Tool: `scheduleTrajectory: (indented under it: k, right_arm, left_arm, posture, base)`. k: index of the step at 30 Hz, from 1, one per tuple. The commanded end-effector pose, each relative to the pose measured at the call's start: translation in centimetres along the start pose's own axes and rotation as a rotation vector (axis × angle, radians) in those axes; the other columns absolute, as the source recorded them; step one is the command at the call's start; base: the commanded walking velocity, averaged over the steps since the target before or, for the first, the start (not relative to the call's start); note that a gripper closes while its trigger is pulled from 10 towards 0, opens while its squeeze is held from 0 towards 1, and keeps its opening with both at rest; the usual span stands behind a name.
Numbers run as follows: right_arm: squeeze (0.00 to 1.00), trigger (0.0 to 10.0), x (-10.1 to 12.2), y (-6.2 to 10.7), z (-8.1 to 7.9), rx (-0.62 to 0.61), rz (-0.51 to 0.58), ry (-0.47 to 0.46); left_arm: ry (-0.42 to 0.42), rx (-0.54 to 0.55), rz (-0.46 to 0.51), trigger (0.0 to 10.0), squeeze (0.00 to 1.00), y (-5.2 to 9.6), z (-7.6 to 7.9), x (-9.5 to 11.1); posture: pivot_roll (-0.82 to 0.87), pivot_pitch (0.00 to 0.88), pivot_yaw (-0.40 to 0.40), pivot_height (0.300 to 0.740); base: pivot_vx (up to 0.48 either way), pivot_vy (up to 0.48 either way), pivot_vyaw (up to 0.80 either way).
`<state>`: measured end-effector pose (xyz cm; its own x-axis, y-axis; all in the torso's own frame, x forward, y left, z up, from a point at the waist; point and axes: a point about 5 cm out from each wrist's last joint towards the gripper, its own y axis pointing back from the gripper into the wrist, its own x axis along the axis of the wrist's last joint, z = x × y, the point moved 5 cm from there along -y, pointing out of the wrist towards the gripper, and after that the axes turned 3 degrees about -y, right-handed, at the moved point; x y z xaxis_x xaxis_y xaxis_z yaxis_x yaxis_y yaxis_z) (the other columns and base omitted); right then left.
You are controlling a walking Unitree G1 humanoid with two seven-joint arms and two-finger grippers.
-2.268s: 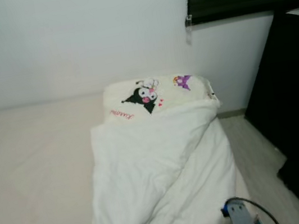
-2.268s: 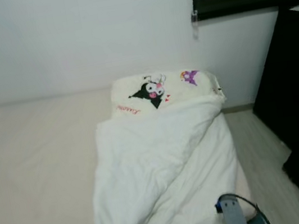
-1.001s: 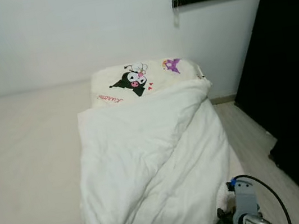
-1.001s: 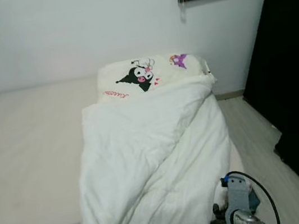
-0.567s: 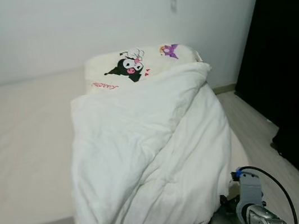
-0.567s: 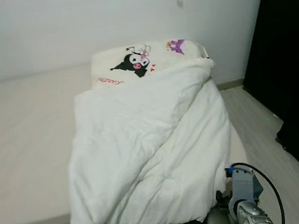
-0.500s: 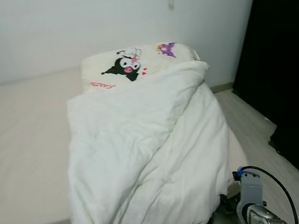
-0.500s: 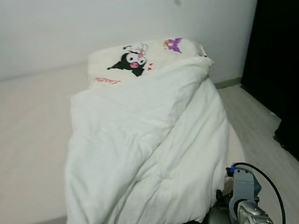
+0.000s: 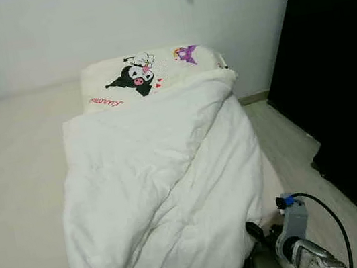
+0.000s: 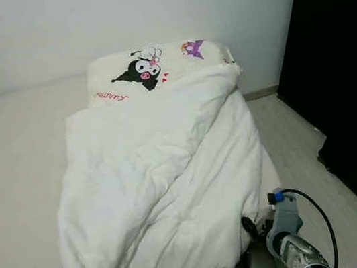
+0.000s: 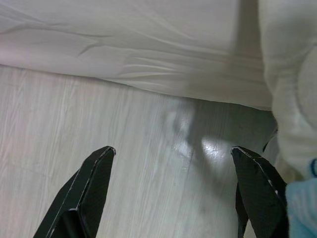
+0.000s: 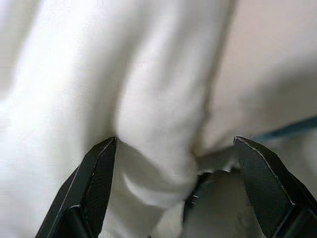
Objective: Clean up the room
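Observation:
A rumpled white duvet (image 9: pixel 165 177) lies down the right half of the bed, its near end hanging over the bed's foot. Behind it a cream pillow (image 9: pixel 149 74) with a black cartoon print rests against the wall. My right arm (image 9: pixel 306 253) is low at the duvet's near right corner. In the right wrist view my right gripper (image 12: pixel 173 144) is open, a thick fold of the duvet (image 12: pixel 158 114) bulging between its fingers. My left gripper (image 11: pixel 173 148) is open over the wooden floor (image 11: pixel 124 163), beside the bed's hanging sheet (image 11: pixel 124 44) and the duvet's edge (image 11: pixel 292 99).
The bare beige mattress (image 9: pixel 8 174) spreads to the left of the duvet. A tall black cabinet (image 9: pixel 347 80) stands on the right, with a narrow strip of wooden floor (image 9: pixel 290 150) between it and the bed. A white wall (image 9: pixel 47 32) backs the bed.
The camera has tilted down and swung right, so the bed's foot now shows. My right arm has come up to the duvet's near corner. The duvet lies as before.

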<state>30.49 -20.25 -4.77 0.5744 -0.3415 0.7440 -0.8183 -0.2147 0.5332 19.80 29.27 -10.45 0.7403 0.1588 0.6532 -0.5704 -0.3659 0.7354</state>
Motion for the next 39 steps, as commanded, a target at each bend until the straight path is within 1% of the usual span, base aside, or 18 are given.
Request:
scheduleTrajectory:
  k: [1, 4, 8, 10, 12, 13, 14, 15, 17, 18, 21, 25, 31, 36, 38, 39]
  right_arm:
    - [0.0, 10.0, -0.6, -0.2, -0.9, 0.042, -0.028, 0.003]
    - [0.0, 10.0, -0.8, -0.4, -1.5, 0.067, -0.031, 0.002]
    - [0.0, 10.0, -0.7, -0.5, -1.6, 0.064, -0.037, 0.001]
    - [0.0, 10.0, -0.9, -0.5, -1.3, 0.04, -0.053, 0.022]
    - [0.0, 10.0, -1.0, -0.4, -0.5, -0.03, -0.075, 0.053]
    - [0.0, 10.0, -1.0, -0.4, -0.5, -0.03, -0.075, 0.053]
    - [0.0, 0.7, -0.8, -0.4, -0.2, -0.053, -0.071, 0.056]
    - [0.0, 0.0, -0.6, -0.4, 0.0, -0.064, -0.063, 0.049]
    - [0.0, 0.0, -0.4, -0.4, 0.1, -0.072, -0.055, 0.043]
    - [0.0, 0.0, 0.2, -0.5, 0.2, -0.074, -0.035, 0.036]
    - [0.0, 0.0, 0.7, -0.5, 0.2, -0.072, -0.018, 0.03]
    - [0.0, 0.0, 1.2, -0.6, 0.1, -0.068, -0.008, 0.029]
    - [0.0, 0.0, 2.0, -0.8, -0.4, -0.034, 0.006, 0.03]
    - [0.0, 0.0, 2.1, -0.9, -0.3, -0.059, -0.006, 0.052]
    - [0.0, 0.0, 2.2, -0.8, 0.0, -0.078, -0.006, 0.059]
    - [0.0, 0.0, 2.6, -0.7, 0.5, -0.112, 0.0, 0.071]
  left_arm:
    - [0.002, 0.019, 0.002, 10.0, 0.0, 0.1, -1.0, -0.1]
    - [-0.003, 0.017, -0.002, 10.0, 0.0, 0.1, -1.0, -0.3]
    - [-0.006, 0.013, -0.005, 10.0, 0.0, 0.1, -0.9, -0.4]
    - [-0.008, 0.011, -0.006, 10.0, 0.0, 0.1, -0.8, -0.4]
    - [-0.009, 0.008, -0.007, 10.0, 0.0, 0.1, -0.8, -0.5]
    - [-0.009, 0.008, -0.007, 10.0, 0.0, 0.1, -0.8, -0.5]
    - [-0.009, 0.007, -0.007, 10.0, 0.0, 0.1, -0.7, -0.5]
    - [-0.009, 0.006, -0.008, 10.0, 0.0, 0.1, -0.7, -0.5]
    - [-0.009, 0.006, -0.009, 10.0, 0.0, 0.1, -0.7, -0.5]
    - [-0.011, 0.002, -0.012, 10.0, 0.0, 0.2, -0.6, -0.7]
    - [-0.014, 0.0, -0.015, 10.0, 0.0, 0.2, -0.5, -0.8]
    - [-0.014, -0.002, -0.016, 10.0, 0.0, 0.2, -0.4, -0.8]
    - [-0.018, -0.011, -0.016, 10.0, 0.0, 0.2, -0.1, -0.7]
    - [-0.02, -0.016, -0.014, 10.0, 0.0, 0.1, 0.0, -0.6]
    - [-0.02, -0.017, -0.014, 10.0, 0.0, 0.1, 0.1, -0.6]
    - [-0.02, -0.019, -0.015, 10.0, 0.0, 0.1, 0.1, -0.6]
  posture:
    - [-0.11, 0.067, 0.04, 0.56]
    - [-0.11, 0.067, 0.041, 0.56]
    - [-0.11, 0.067, 0.041, 0.56]
    - [-0.11, 0.067, 0.04, 0.56]
    - [-0.11, 0.067, 0.037, 0.56]
    - [-0.11, 0.067, 0.037, 0.56]
    - [-0.11, 0.067, 0.036, 0.56]
    - [-0.11, 0.067, 0.036, 0.56]
    - [-0.11, 0.068, 0.036, 0.56]
    - [-0.11, 0.066, 0.036, 0.56]
    - [-0.11, 0.065, 0.035, 0.56]
    - [-0.11, 0.065, 0.035, 0.56]
    - [-0.12, 0.059, 0.034, 0.56]
    - [-0.12, 0.054, 0.033, 0.56]
    - [-0.12, 0.054, 0.033, 0.56]
    - [-0.12, 0.053, 0.034, 0.56]
  base:
    - [0.0, 0.0, 0.0]
    - [0.0, 0.0, 0.0]
    - [0.0, 0.0, 0.0]
    - [0.0, 0.0, 0.0]
    - [0.0, 0.0, 0.0]
    - [0.0, 0.0, 0.0]
    - [0.0, 0.0, 0.0]
    - [0.0, 0.0, 0.0]
    - [0.0, 0.0, 0.0]
    - [0.0, 0.0, 0.0]
    - [0.0, 0.0, 0.0]
    - [0.0, 0.0, 0.0]
    - [0.0, 0.0, 0.0]
    - [0.0, 0.0, 0.0]
    - [0.0, 0.0, 0.0]
    - [0.0, 0.0, 0.0]
